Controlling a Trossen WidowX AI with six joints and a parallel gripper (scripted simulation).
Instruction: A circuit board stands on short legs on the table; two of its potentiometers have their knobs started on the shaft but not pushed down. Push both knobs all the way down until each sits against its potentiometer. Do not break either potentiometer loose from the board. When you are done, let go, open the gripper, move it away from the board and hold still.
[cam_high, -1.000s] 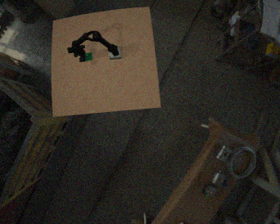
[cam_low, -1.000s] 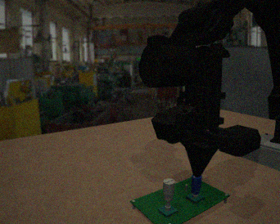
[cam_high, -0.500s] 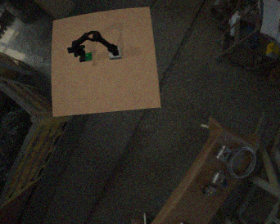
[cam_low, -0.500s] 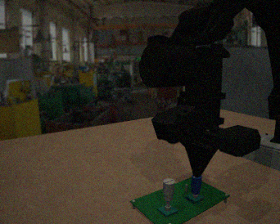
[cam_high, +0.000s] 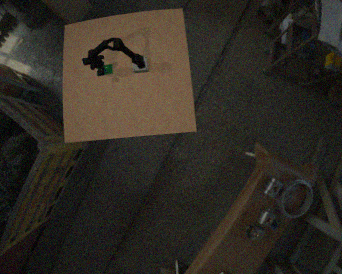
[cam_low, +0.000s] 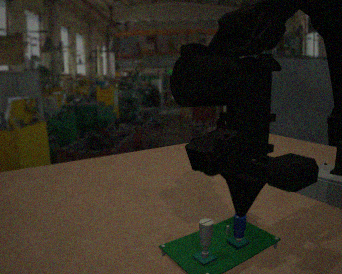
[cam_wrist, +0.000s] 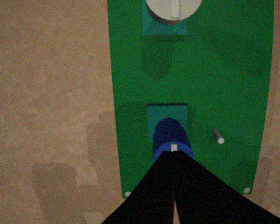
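Note:
The green circuit board (cam_high: 109, 69) (cam_low: 182, 246) (cam_wrist: 215, 75) stands on short legs on the table. The blue knob (cam_low: 240, 228) (cam_wrist: 169, 132) stands upright over its teal potentiometer (cam_low: 238, 243) (cam_wrist: 167, 112); a small pale bit shows beneath it. The grey-white knob (cam_low: 206, 237) (cam_wrist: 162, 7) stands over the other potentiometer (cam_low: 205, 258) (cam_wrist: 150, 28), with a narrow piece of shaft visible below it. My gripper (cam_low: 241, 215) (cam_wrist: 171, 160) is shut with nothing between its fingers. Its tips are at the top of the blue knob, seemingly touching it, and partly hide that top in the wrist view.
A thin grey pin (cam_low: 228, 230) (cam_wrist: 218, 136) stands on the board beside the blue knob. Small pale dots (cam_wrist: 246, 190) mark the board's corners. The arm's base (cam_high: 141, 65) stands on the table (cam_high: 130, 110), to the right of the board in the top view.

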